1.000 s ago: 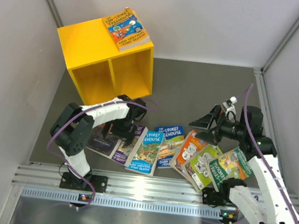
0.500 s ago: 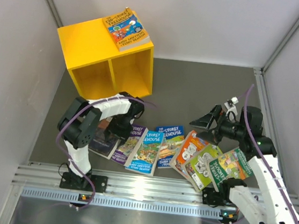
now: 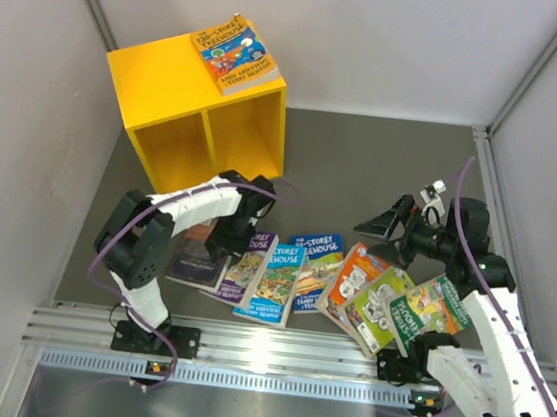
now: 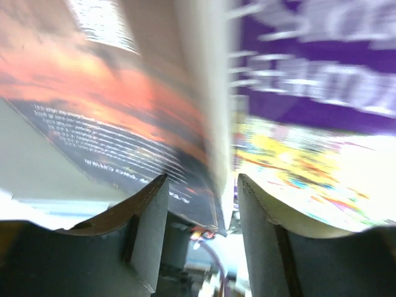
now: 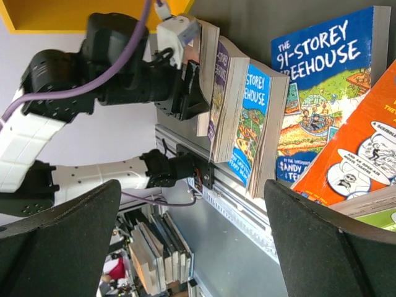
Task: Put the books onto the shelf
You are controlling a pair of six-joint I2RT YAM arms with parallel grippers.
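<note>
1. the step in hand looks like the pick-up of one loose book. the left gripper (image 3: 236, 232) sits low at the edge of the thin dark-covered paperback (image 3: 193, 254), just beside the purple cartoon-covered paperback (image 3: 249, 263).
2. in the left wrist view its fingers (image 4: 151, 226) straddle the dark book's page edge and stand partway together. a gap shows on the purple side, so i cannot tell whether they truly pinch it.
3. the right gripper (image 3: 385, 226) hangs wide and empty above the orange paperback (image 3: 351, 282). the blue paperback (image 3: 315, 263) and the lime paperback (image 3: 378, 305) lie near it on the dark grey tabletop (image 3: 364, 168).
4. the bright yellow two-compartment box shelf (image 3: 162, 85) stands at the back left, apart from the row of books. nothing shows inside it, and one blue-and-orange paperback (image 3: 236, 55) lies flat on its top.
5. the next move likely calls for a firm pinch, then a lift clear of the purple neighbour without dragging it. after that, the book needs carrying up to a compartment mouth. a thin cover could slip.
</note>
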